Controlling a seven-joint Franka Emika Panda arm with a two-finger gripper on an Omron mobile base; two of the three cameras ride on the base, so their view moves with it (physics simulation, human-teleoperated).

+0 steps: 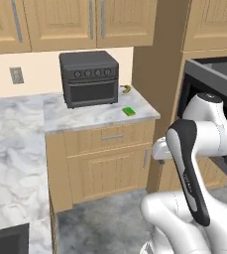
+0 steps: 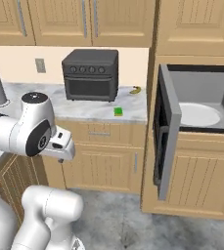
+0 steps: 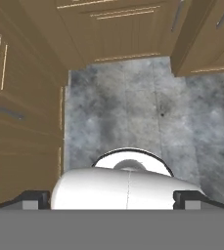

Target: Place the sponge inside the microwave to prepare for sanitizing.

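Note:
The small green sponge (image 1: 129,111) (image 2: 118,112) lies on the marble counter near its right front corner, in front of the black toaster oven. To its right the microwave (image 2: 201,88) (image 1: 214,69) is built into the tall cabinet. Its door (image 2: 163,132) is swung open, and a white round plate (image 2: 197,115) sits inside. My gripper (image 3: 112,199) is open, its two dark fingertips far apart with nothing between them. It points down at the grey floor, low in front of the cabinets and well away from the sponge.
A black toaster oven (image 1: 89,78) (image 2: 90,73) stands at the back of the counter (image 1: 85,116), with a yellow banana (image 1: 127,89) (image 2: 135,90) beside it. The open microwave door juts into the aisle. Wooden cabinet fronts (image 3: 25,112) flank the grey floor (image 3: 128,112).

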